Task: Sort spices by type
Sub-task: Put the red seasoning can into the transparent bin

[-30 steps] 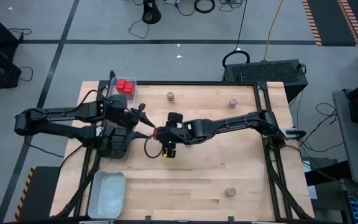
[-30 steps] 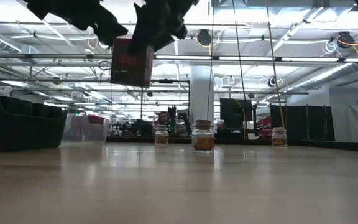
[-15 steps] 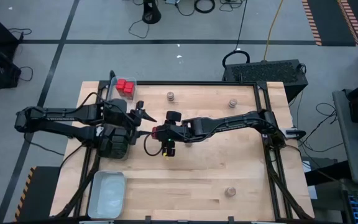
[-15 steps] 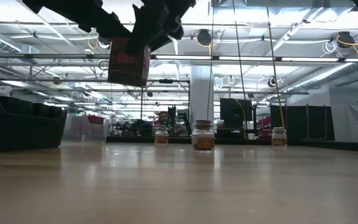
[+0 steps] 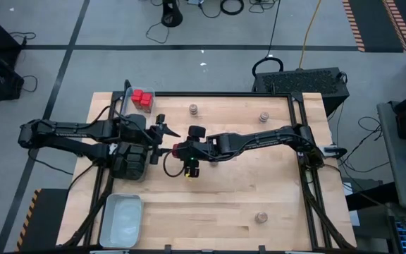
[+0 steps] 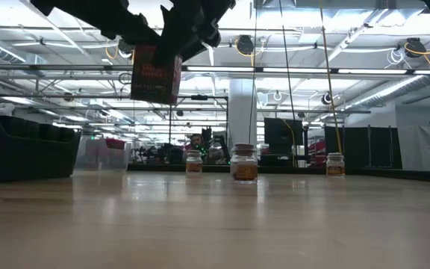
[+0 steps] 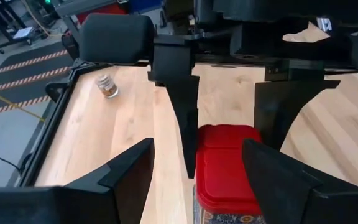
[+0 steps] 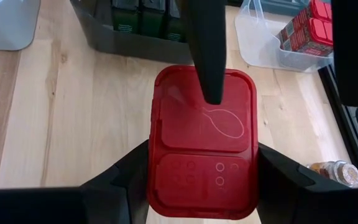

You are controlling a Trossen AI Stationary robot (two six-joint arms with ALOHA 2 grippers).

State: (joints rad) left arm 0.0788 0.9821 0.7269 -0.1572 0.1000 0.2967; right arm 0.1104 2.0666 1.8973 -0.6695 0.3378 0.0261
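Note:
A red boxy tin (image 6: 155, 72) hangs high over the table in my right gripper (image 5: 180, 149). In the right wrist view its red lid (image 8: 204, 143) faces the camera. My left gripper (image 5: 165, 133) is open right beside it. In the left wrist view the left gripper's fingers stand wide on either side of the tin (image 7: 225, 168), and I cannot tell whether they touch it. More red tins (image 5: 143, 98) sit in a clear tray. Dark tins (image 8: 142, 12) fill a dark tray. Round jars (image 5: 193, 109) (image 5: 263, 116) (image 5: 261, 217) stand on the wood. My right gripper pinches the red tin between its two fingers, on the tin's long sides just under the lid's edge (image 8: 155, 171). The fingers come from above, pointing down. The tin is upright with its lid up, lifted clear of the table.
The dark tray (image 5: 129, 161) lies under my left arm. A pale tray (image 5: 122, 219) sits at the near left corner. The clear tray (image 6: 103, 153) is at the far left. Four jars (image 6: 193, 162) (image 6: 244, 163) (image 6: 335, 164) stand apart on the table. Bare wood lies near and right.
My right gripper has held the red tin in place, still high in the air. My left gripper has moved in toward the tin and stayed open.

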